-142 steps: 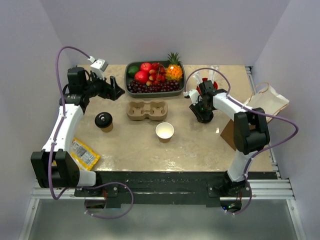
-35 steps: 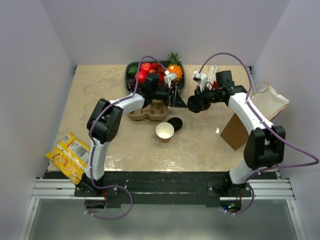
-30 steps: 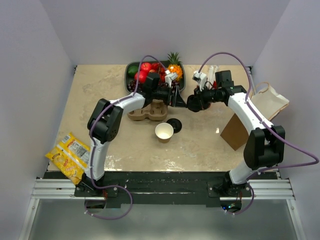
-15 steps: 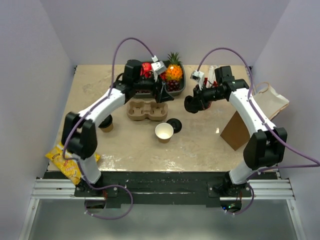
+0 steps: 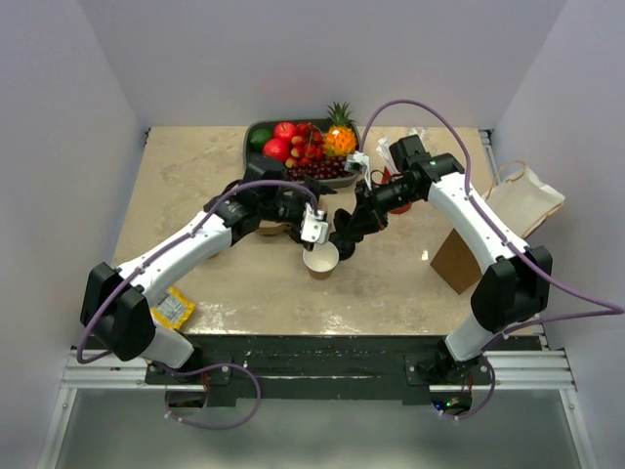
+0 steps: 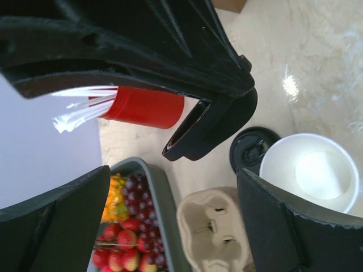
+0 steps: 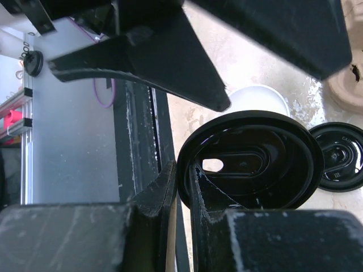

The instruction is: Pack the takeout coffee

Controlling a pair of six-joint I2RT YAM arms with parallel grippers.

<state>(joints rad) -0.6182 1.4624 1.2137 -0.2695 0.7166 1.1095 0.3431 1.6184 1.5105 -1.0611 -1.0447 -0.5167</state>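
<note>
The open kraft paper cup [image 5: 321,260], cream-white inside, stands at the table's middle with no lid on it. It also shows in the left wrist view [image 6: 311,173] and the right wrist view [image 7: 258,100]. My right gripper [image 5: 345,234] [image 7: 182,170] is shut on the rim of a black lid [image 7: 249,164] and holds it edge-up just above and right of the cup. A second black lid [image 6: 253,148] [image 7: 339,156] lies flat on the table beside the cup. My left gripper [image 5: 311,233] [image 6: 176,226] is wide open and empty, hovering just behind the cup.
The tan two-hole carrier [image 6: 212,232] sits behind the cup, mostly under my left arm. The fruit tray [image 5: 256,130] is at the back. The red cup of straws [image 6: 144,106] stands back right. A paper bag [image 5: 522,200] lies at the right edge, a snack packet [image 5: 174,308] front left.
My left gripper has swung forward from over the carrier to just behind the open cup. My right gripper has come up and left to the cup, now holding a lid.
</note>
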